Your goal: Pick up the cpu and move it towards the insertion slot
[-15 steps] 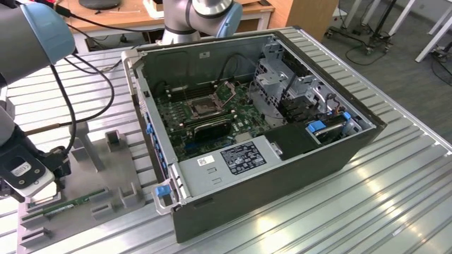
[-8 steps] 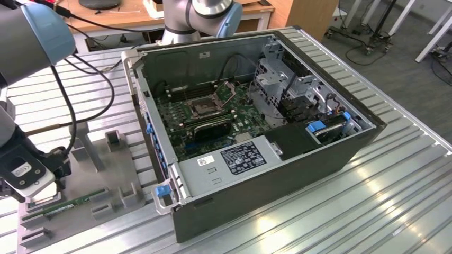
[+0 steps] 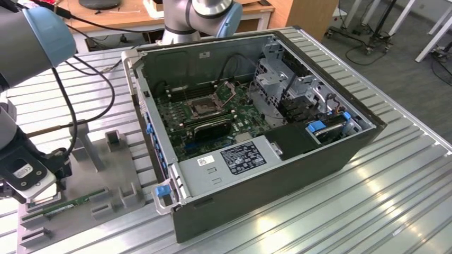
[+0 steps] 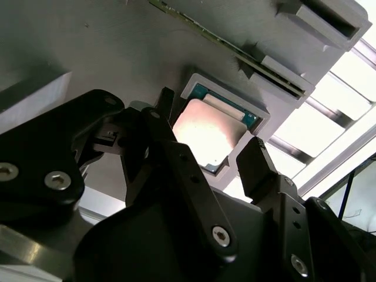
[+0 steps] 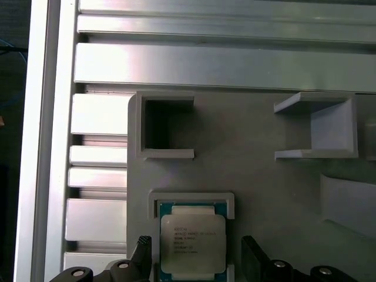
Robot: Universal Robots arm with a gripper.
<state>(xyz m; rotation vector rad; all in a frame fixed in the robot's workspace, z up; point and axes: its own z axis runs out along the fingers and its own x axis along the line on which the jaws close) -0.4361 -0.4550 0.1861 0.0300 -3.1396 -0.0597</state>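
My gripper [image 4: 211, 122] spread, jaws straddling cpu [image 5: 192, 238], apparently no contact. Cpu flat in grey nest [image 5: 191, 198] on fixture plate [image 5: 252, 176], well apart from insertion slot [image 3: 206, 107] inside open PC case [image 3: 282, 174]. Likely light, stiff, slick-topped, fragile underneath; I'd pinch opposite edges gently.

- Cpu [image 5: 192, 235]: in the first wrist view the picture's border cuts off its near edge; in the second wrist view a finger [image 4: 182, 170] covers one side.
- Gripper [image 5: 195, 242]: in the first wrist view you get its fingers cut off just behind the tips.
- Memory stick [image 3: 74, 202]: in the exterior view the grey holders cover its ends.
- Insertion slot [image 3: 206, 107]: its contacts are too small for you to tell.
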